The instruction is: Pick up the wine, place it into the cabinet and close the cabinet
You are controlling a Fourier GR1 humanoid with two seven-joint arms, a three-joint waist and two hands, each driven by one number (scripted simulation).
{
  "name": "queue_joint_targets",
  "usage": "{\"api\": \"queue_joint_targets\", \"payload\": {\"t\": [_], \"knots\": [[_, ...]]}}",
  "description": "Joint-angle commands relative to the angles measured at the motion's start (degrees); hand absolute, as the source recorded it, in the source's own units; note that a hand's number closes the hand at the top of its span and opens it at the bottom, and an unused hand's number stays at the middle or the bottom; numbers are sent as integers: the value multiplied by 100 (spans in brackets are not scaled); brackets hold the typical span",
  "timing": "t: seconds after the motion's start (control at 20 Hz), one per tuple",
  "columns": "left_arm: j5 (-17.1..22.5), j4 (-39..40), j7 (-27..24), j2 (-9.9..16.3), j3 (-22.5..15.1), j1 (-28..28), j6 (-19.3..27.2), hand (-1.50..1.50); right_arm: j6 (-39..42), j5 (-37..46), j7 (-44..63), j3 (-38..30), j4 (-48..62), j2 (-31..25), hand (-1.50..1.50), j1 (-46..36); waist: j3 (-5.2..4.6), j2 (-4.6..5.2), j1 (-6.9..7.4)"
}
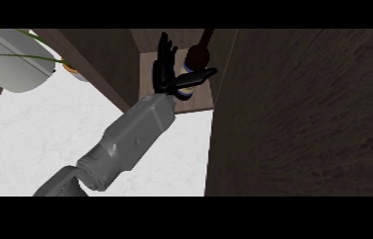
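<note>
Dark wood cabinet (175,104) already holds your wine (195,60) at twelve o'clock, just right of the straight, open fingers of the hand (166,65) (thumb out toward three o'clock), so pulling back carelessly could topple it.

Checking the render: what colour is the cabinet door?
Dark brown wood grain, on the cabinet door, head view.
</note>
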Motion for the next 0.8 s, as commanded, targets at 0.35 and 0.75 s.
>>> {"api": "queue_joint_targets", "payload": {"t": [0.35, 0.75], "knots": [[269, -688, -612, -2, -369, 204, 336, -150, 29, 11, -22, -45, 24, -47, -150, 30, 2, -53, 143], [520, -804, -527, -2, -577, 141, -62, -150, -80, 123, 160, 98, -29, -11, -150, 20, 1, -80, 295]]}}
